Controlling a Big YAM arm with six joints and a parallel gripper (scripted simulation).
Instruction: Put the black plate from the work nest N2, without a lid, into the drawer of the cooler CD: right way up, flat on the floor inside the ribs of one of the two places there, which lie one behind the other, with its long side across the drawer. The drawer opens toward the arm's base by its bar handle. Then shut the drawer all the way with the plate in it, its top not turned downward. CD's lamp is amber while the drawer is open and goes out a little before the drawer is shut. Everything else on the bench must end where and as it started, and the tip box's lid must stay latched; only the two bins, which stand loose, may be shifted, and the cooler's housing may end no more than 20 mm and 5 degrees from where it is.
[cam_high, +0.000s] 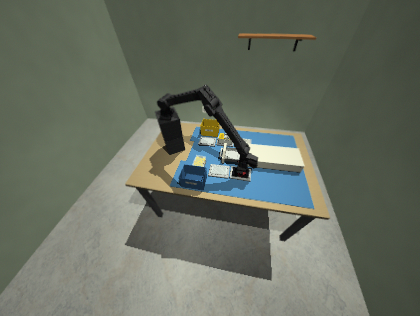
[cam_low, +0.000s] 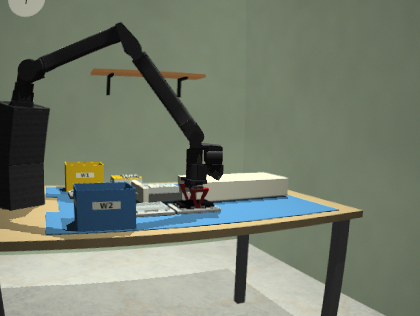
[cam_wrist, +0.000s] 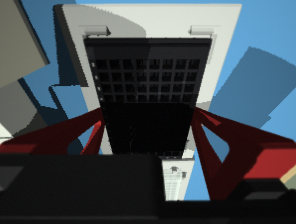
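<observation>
A wooden counter (cam_high: 150, 172) carries a flat blue mat (cam_high: 280, 185) at frame centre. The long cream cooler (cam_low: 250, 184) is a plain smooth block. Only the wrist view clearly shows the gridded wells of the black plate (cam_wrist: 150, 75), lying in a pale nest (cam_wrist: 225, 30), the red pincer (cam_wrist: 148, 131) clamped on its long sides.

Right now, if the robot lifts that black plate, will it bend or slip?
Probably not bend: the black plate looks like a rigid grid of little wells. It looks thin and hollow, so likely light. The gripper pinches its two long sides with red fingers, so it might tilt if the grip is off-centre.
</observation>
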